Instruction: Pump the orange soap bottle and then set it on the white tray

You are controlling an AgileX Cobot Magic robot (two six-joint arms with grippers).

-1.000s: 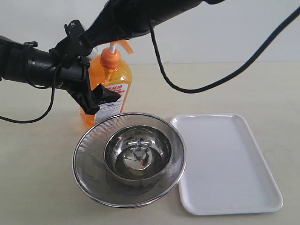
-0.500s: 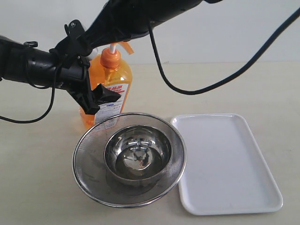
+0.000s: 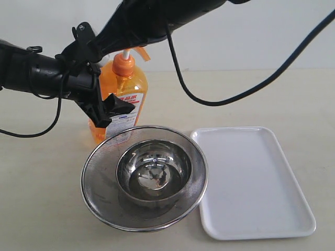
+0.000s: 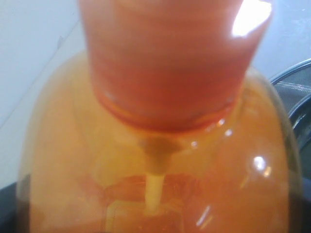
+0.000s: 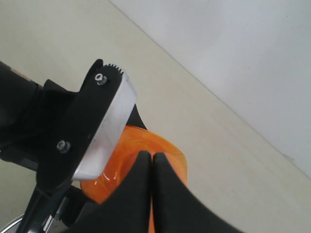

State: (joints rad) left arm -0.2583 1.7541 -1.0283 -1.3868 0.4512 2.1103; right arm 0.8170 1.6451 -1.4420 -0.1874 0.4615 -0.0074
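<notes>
Left wrist cam is sitting very close on the orange soap bottle (image 4: 160,194); the bottle is filling nearly the whole frame and everything is reading soft and out of focus. The ribbed orange screw collar (image 4: 165,63) is taking up one end, with the rounded shoulder spreading out from it. A pale dip tube (image 4: 154,191) is showing through the translucent plastic, running straight from the collar into the body. Glare spots are sitting on collar and shoulder. Past one side, a mesh strainer rim (image 4: 297,90) is peeking in. Past the other, the pale surface (image 4: 34,53) is showing. A dark shape (image 4: 7,206) is touching the bottle's edge; too blurred to identify.
</notes>
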